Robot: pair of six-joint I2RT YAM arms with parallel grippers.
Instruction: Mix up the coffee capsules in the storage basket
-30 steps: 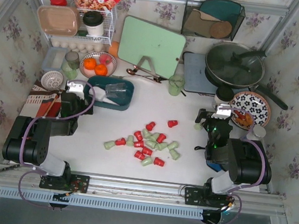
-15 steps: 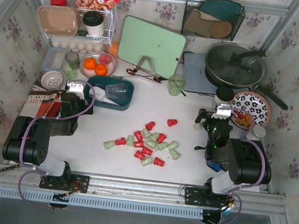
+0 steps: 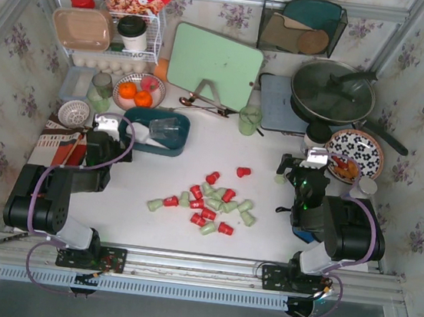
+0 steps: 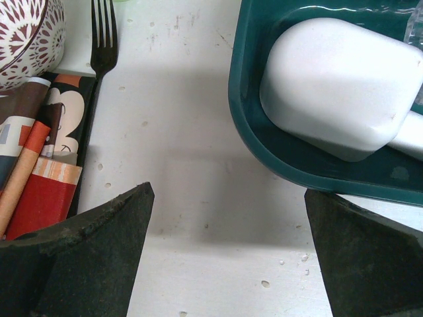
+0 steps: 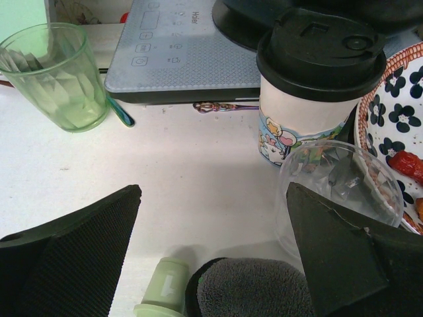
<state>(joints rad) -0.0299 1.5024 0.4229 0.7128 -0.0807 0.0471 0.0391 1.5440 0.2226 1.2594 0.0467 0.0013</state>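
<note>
- Left end effector (image 4: 225,198) hangs low over the table (image 3: 123,217) with its jaws spread wide and nothing between them. It sits just beside the near edge of the storage basket (image 4: 264,152).
- Right end effector (image 5: 213,191) is also spread wide and empty, at the right side of the table. It faces a lidded paper coffee cup (image 5: 317,99) and a clear plastic cup (image 5: 344,191).
- Coffee capsules (image 3: 210,202), some red and some pale mint green, lie in a loose cluster on the middle of the table. They are between the two arms and well apart from the basket.
- One red capsule (image 3: 243,172) lies alone just beyond the cluster, and one green capsule (image 5: 164,290) lies on the table close under the right end effector.
- The dark teal basket holds a white rounded plastic piece (image 4: 337,86) and a clear tumbler (image 3: 166,128). No capsule can be seen inside it.
- Judged from this layout, the task has hardly begun, since no capsule is gripped and none is in the basket.
- What appears to be left is nearly everything: carrying the capsules across to the basket, including the two strays, and mixing the red and green together there.
- The two items already in the basket may get in the way.
</note>
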